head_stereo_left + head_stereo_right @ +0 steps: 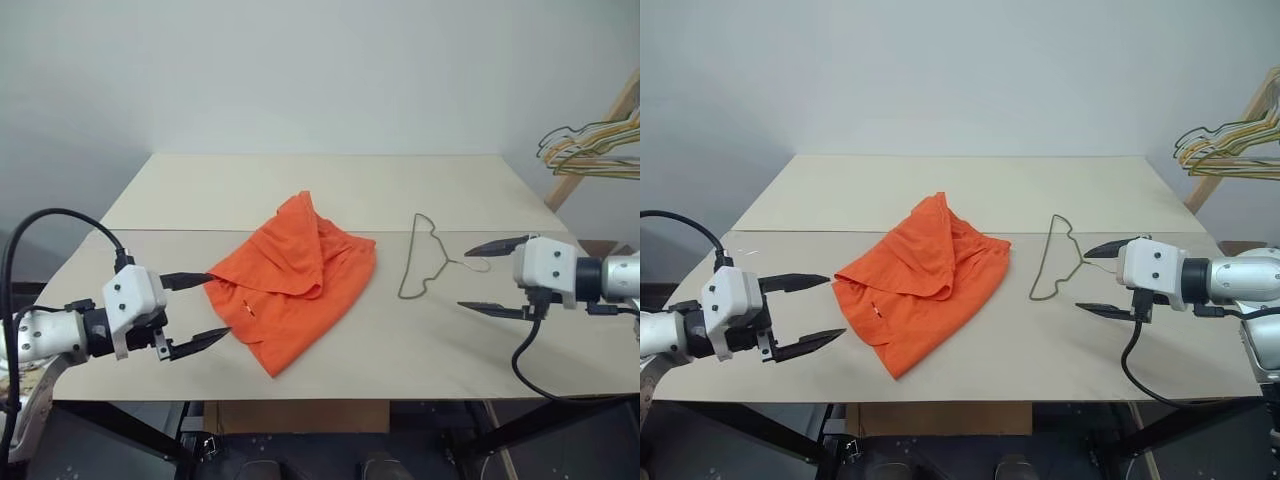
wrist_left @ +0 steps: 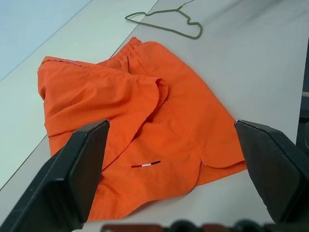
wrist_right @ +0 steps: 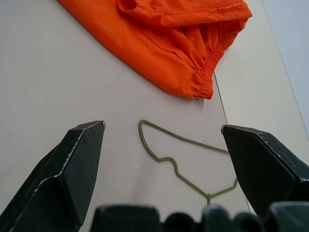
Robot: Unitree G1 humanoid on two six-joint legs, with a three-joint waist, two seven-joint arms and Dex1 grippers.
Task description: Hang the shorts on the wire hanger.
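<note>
On the desk (image 1: 420, 360), the shorts (image 1: 295, 280) are lying crumpled mid-surface, the wire hanger (image 1: 422, 258) lying flat just beside them. The left tool (image 1: 200, 312) and right tool (image 1: 492, 278) are hovering, fingers spread wide, gripping nothing.

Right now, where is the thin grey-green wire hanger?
The thin grey-green wire hanger lies flat on the beige table, just right of the crumpled orange shorts, ahead of the right gripper.
</note>
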